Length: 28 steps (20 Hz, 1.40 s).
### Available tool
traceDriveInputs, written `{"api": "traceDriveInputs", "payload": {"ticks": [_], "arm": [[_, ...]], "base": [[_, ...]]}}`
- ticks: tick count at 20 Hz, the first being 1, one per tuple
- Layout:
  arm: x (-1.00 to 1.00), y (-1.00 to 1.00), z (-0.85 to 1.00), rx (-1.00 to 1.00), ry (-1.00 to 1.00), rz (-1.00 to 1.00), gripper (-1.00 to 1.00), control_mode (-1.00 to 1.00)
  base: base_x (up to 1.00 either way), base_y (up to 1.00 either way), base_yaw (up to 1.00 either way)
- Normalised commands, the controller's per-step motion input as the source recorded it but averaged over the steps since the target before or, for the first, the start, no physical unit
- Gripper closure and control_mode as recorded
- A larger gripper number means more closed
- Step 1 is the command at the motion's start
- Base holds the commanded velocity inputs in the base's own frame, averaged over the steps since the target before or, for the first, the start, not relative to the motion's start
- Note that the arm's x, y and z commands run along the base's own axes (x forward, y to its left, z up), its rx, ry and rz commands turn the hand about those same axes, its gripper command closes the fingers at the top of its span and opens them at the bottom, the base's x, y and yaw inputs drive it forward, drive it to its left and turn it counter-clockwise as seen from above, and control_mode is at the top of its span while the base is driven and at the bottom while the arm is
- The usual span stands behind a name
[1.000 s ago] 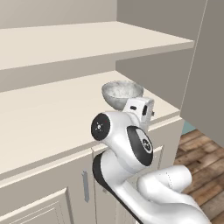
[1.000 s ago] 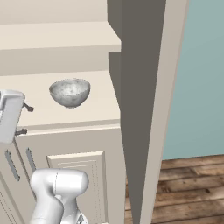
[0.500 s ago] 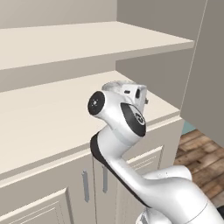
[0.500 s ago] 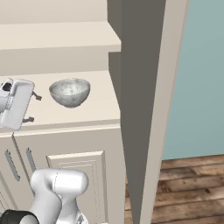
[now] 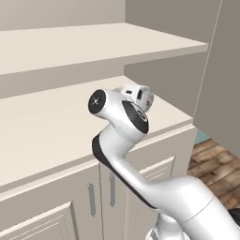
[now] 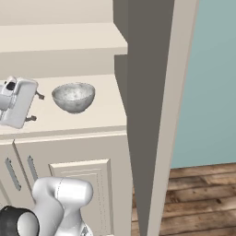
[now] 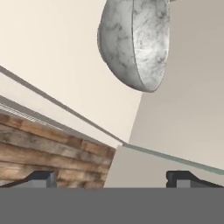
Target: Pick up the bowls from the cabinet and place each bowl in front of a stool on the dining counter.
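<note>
Right base view, from left to right: the gripper (image 6: 36, 107) sits at about nine o'clock in the picture, over the cabinet's (image 6: 69, 131) lower shelf, its white hand rolled on its side with two short dark fingertips (image 6: 39, 96) pointing toward three o'clock. They stand spread wide and pinch nothing. Just beside them, toward three o'clock and not touching, the grey speckled bowl (image 6: 73, 97) stands upright on the cream shelf top near its front edge. Below it are the panelled doors with slim grey handles (image 6: 12, 174). Further right, the dark grey tall panel (image 6: 147, 92) rises through the whole picture, and beyond it, toward four o'clock, lie a pale teal wall (image 6: 205, 78) and wooden floor planks (image 6: 198, 193).

From the left base view, the arm's dark-jointed elbow fills the middle, and a sliver of the bowl's rim (image 5: 150, 99) peeks out behind the hand at about one o'clock from centre, on the lower shelf under the upper shelf (image 5: 103, 44).

Along the hand view, rolled sideways, the bowl (image 7: 133, 41) hangs at twelve o'clock with its hollow facing three o'clock, well apart from the two fingertips (image 7: 41, 178) at the bottom, which stand far from each other.
</note>
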Motion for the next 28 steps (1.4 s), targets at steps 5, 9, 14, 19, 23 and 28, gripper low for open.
{"api": "traceDriveInputs", "payload": {"ticks": [5,9,14,19,23,28], "arm": [[0.40,0.06,0.00,0.04,-0.03,0.04,-1.00,-1.00],[0.51,0.01,0.00,0.05,-0.03,0.06,-1.00,-1.00],[0.49,0.08,-0.02,0.05,0.00,0.07,-1.00,-1.00],[0.19,0.04,-0.13,0.01,0.00,0.03,-1.00,-1.00],[0.11,0.01,-0.24,0.00,0.02,0.01,-1.00,-1.00],[0.36,0.05,-0.26,0.02,0.03,0.01,-1.00,-1.00]], "base": [[0.00,0.00,0.00],[0.00,0.00,0.00],[0.00,0.00,0.00],[0.00,0.00,0.00],[0.00,0.00,0.00],[0.00,0.00,0.00]]}}
